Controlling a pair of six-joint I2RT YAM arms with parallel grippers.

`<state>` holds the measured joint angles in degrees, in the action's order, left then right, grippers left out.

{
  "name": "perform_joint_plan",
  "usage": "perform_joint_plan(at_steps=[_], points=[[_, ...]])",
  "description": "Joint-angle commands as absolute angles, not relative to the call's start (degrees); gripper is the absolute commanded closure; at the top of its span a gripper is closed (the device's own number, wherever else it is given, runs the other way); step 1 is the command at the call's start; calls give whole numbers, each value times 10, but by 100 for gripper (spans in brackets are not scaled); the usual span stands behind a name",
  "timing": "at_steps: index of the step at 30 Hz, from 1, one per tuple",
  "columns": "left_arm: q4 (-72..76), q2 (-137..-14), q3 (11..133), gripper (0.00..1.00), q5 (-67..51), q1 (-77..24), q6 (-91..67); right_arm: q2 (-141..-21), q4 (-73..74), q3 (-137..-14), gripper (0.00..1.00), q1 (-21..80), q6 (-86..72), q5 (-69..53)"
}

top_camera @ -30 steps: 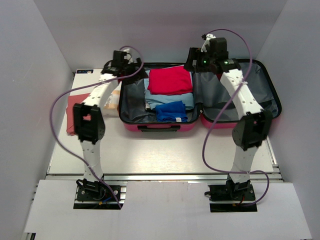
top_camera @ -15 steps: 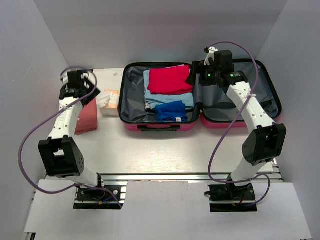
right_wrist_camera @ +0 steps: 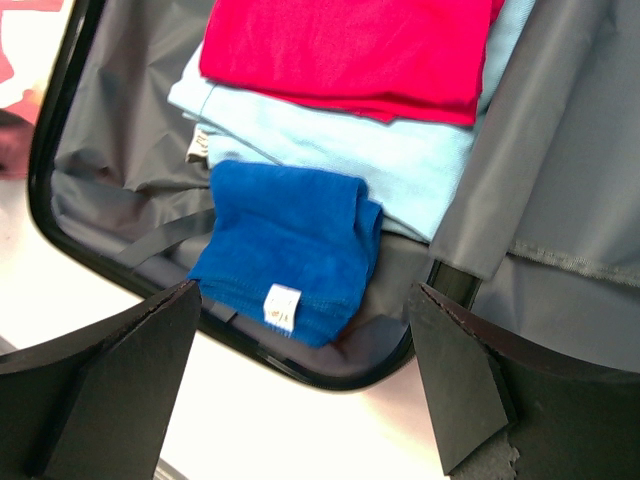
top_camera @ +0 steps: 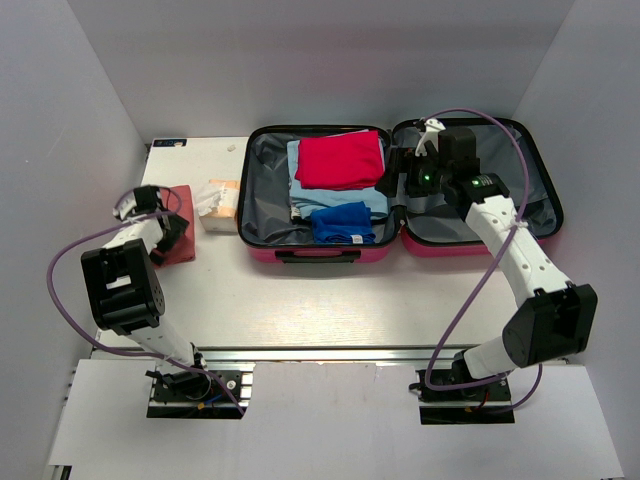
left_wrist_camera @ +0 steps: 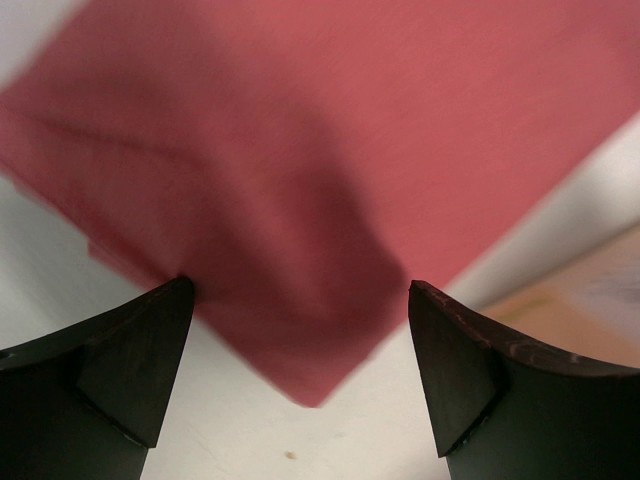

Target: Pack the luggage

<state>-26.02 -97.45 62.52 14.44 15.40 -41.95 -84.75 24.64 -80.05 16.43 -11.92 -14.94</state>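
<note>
The luggage [top_camera: 318, 255] lies open at the back of the table, pink shell below, grey lining [right_wrist_camera: 570, 200] inside. Its left half holds a red garment [top_camera: 340, 160], a light-blue one [top_camera: 330, 197] and a blue towel [top_camera: 343, 222]; these also show in the right wrist view, where the blue towel [right_wrist_camera: 285, 240] lies by the rim. My right gripper [top_camera: 395, 180] hovers open and empty over the hinge, as the right wrist view [right_wrist_camera: 300, 390] shows. My left gripper [top_camera: 168, 232] is open just above a folded dusky-red cloth [top_camera: 186, 250] at the table's left; the cloth's corner [left_wrist_camera: 300, 180] lies between the fingers [left_wrist_camera: 120, 370].
A peach and white packet [top_camera: 218, 203] lies between the red cloth and the luggage; its edge shows in the left wrist view [left_wrist_camera: 590, 290]. White walls close in the table on the left, back and right. The luggage's right half [top_camera: 490, 200] holds only lining.
My left arm has swung from the luggage's left rim out to the left and down over the dusky-red cloth. My right gripper has drawn back a little toward the near side.
</note>
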Motion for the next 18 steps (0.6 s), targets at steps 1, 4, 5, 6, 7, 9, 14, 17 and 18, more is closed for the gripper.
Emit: perform_joint_plan(at_steps=[1,4,5,6,7,9,14,17,18], points=[[-229,-969,543,2,105,157,-464,-803,211,-779,11,168,-133,-157],[-242,-962,516,2,78,143,-475,-775,214,-746,11,168,-143,-154],[-243,-959,495,2,69,135,-474,-766,208,-736,11,169,-146,-154],[-236,-947,478,2,35,135,-470,-751,205,-715,11,169,-154,-157],[-226,-938,438,2,13,129,-462,-744,201,-706,11,170,-157,-159],[-210,-905,402,2,-54,129,-445,-725,196,-687,11,170,-160,-163],[-225,-803,285,2,-120,98,-435,-696,193,-664,11,174,-167,-161],[-250,-717,248,2,-167,84,-436,-687,190,-653,11,177,-173,-170],[-264,-671,236,2,-180,83,-436,-685,188,-650,11,176,-175,-173]])
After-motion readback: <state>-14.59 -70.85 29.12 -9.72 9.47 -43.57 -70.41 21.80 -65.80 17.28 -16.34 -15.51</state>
